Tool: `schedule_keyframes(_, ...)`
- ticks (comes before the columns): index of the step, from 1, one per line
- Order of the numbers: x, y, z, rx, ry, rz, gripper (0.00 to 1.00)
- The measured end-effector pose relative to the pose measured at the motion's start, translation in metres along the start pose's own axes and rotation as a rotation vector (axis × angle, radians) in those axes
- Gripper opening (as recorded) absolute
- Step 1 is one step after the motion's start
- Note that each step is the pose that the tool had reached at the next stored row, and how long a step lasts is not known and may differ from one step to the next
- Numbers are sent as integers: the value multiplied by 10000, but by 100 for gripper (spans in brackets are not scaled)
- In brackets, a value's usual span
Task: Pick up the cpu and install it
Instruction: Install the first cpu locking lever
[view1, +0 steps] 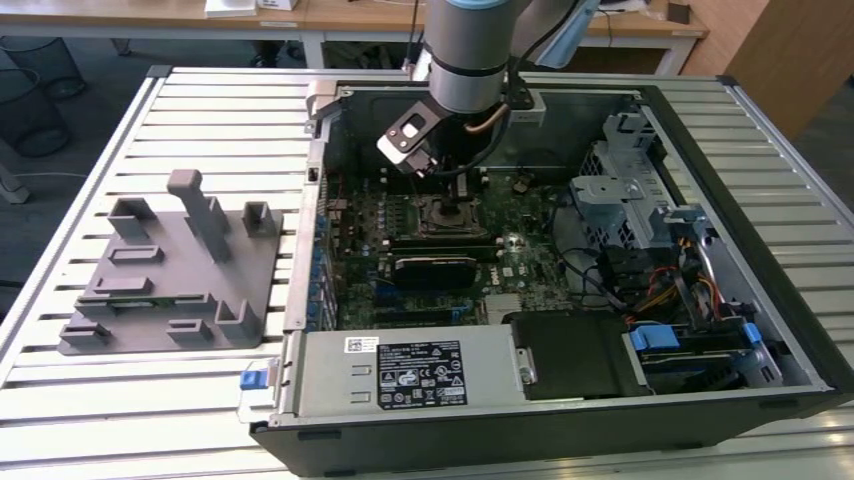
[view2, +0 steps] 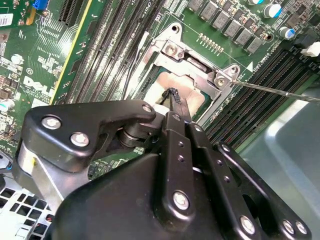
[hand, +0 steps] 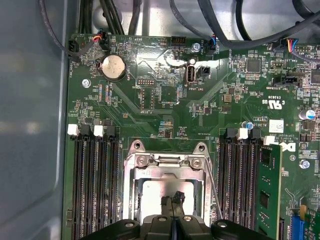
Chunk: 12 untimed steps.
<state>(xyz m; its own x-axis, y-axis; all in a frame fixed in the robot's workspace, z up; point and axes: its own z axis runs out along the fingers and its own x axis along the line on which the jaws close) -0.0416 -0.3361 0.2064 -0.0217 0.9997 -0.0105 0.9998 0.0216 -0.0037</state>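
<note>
Hand (view2: 174, 102) tips seemingly touch cpu (view2: 172, 85) — seated in socket (view2: 200, 62).

I see even, soft daylight on the table (view1: 160, 100). The case (view1: 561, 400) interior is dim toward twelve o'clock. In the second wrist view, the gripper (view2: 172, 100) looms soft-focused, and the board (view2: 45, 65) glares.

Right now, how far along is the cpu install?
Done: the cpu lies inside the socket frame on the motherboard.
In hand: the gripper sits right over the cpu, fingertips together at its top; contact can't be confirmed.
Left: the frame looks unclamped and its thin lever stands free.
</note>
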Motion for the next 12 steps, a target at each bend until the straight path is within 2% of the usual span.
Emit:
schedule_keyframes(5, -1, 1, -43, 0, 0, 0, 11)
schedule_keyframes(12, -2, 0, -219, 1, -1, 0, 11)
